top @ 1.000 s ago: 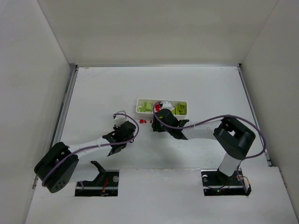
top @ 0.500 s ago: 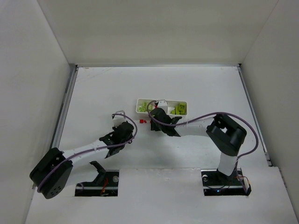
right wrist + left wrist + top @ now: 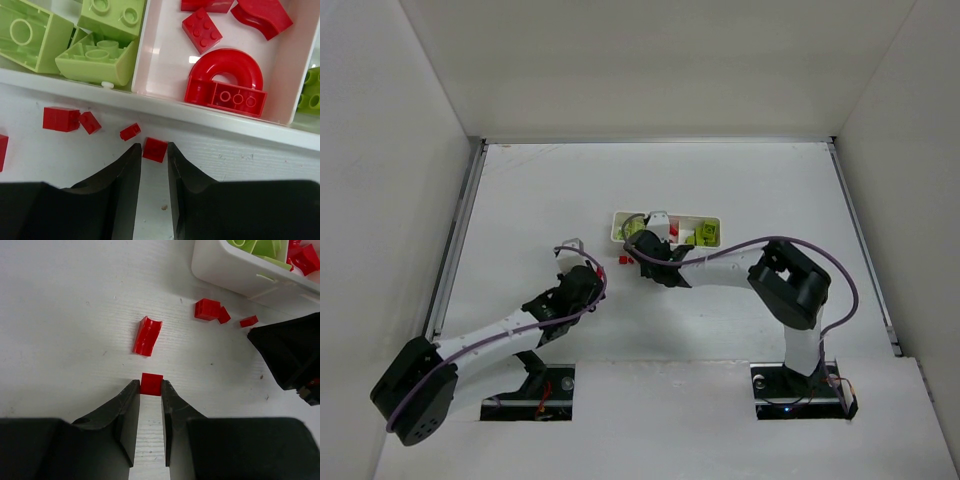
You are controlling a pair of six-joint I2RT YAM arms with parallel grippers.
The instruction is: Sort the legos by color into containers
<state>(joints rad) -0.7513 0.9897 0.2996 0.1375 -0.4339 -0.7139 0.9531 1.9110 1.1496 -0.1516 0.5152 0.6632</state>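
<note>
I see the left tool (image 3: 150, 388) pinched on a little red square (image 3: 151, 383). The square sits right at the finger ends, held up off the bench (image 3: 60, 300). The right tool (image 3: 154, 151) is pinched on a second red square (image 3: 155, 149), just beside the near wall of the white tray (image 3: 225, 131). Both tools have only a tiny bit of brick, so I think they should lift slowly and straight up, or the brick could pop out. Then each one must go up over the wall and let go in the middle box (image 3: 165, 60), where the red arch (image 3: 225, 75) and the other red bits lie. The green blocks (image 3: 95, 60) fill the box next to it, so the aim must be good. The two tools are near each other, so I think they should take turns and not bump. The little red square has no long side, and its edges line up with the fingers. The second red square is turned a bit crooked between its fingers. A curved red piece (image 3: 148, 335) lies in front of the left tool, its long side pointing away from it and leaning a little right. The tray runs long from left to right across the bench.
</note>
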